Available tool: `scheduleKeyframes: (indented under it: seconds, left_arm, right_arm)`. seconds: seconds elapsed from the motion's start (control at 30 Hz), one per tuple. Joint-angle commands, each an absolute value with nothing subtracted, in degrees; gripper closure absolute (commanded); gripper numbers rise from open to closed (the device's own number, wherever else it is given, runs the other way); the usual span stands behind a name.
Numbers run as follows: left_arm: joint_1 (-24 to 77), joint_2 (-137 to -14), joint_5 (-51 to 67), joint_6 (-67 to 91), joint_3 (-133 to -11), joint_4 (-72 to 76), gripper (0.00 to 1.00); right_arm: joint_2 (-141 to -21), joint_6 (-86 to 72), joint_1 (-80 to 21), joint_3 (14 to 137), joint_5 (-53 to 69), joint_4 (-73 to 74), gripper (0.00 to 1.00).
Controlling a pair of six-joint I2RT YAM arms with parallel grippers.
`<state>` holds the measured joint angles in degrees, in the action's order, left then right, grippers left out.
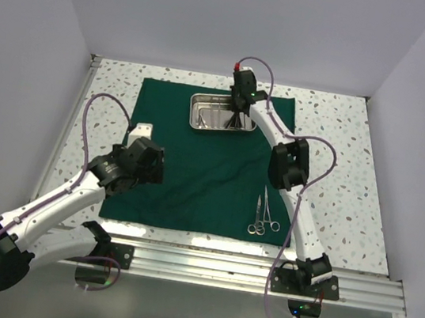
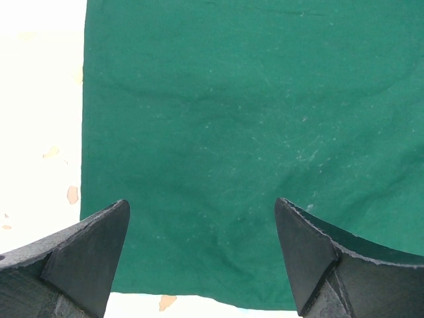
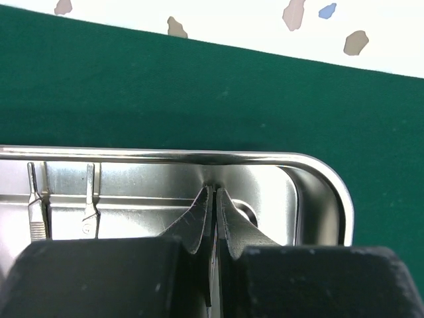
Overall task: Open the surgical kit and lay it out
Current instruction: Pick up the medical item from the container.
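Scissor-handled steel clamps (image 1: 264, 216) lie on the near right part of the dark green square cloth (image 1: 193, 180), spread flat on the speckled white table (image 1: 342, 146). Left end effector (image 2: 202, 204) hangs wide open above the cloth's left edge. Farther back, the shiny rectangular steel tray (image 3: 165, 157) sits at the cloth's far edge; the right end effector (image 3: 214, 192) is closed inside it, whether on an instrument I cannot tell.

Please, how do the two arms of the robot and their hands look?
The left arm and right arm have white links and black joint housings, with a thin purple cable looping along each. The left hand and right hand have matte black, wedge-shaped fingers. A green light shows near the right wrist.
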<state>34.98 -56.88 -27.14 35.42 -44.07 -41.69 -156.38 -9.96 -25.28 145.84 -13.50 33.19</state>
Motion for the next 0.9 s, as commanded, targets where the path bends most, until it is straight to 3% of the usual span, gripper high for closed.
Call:
scheduleKeyframes:
  seconds: [0.0, 0.87]
  left_arm:
    - [35.7, -56.5, -28.8, 36.7, -46.3, -42.3, 0.06]
    - [37.4, -56.7, -28.3, 36.0, -46.1, -41.2, 0.06]
  right_arm:
    - [-159.8, -7.9, -25.8, 146.5, -14.9, 41.0, 1.0]
    - [-139.5, -11.2, -26.1, 141.5, -20.2, 33.8, 1.0]
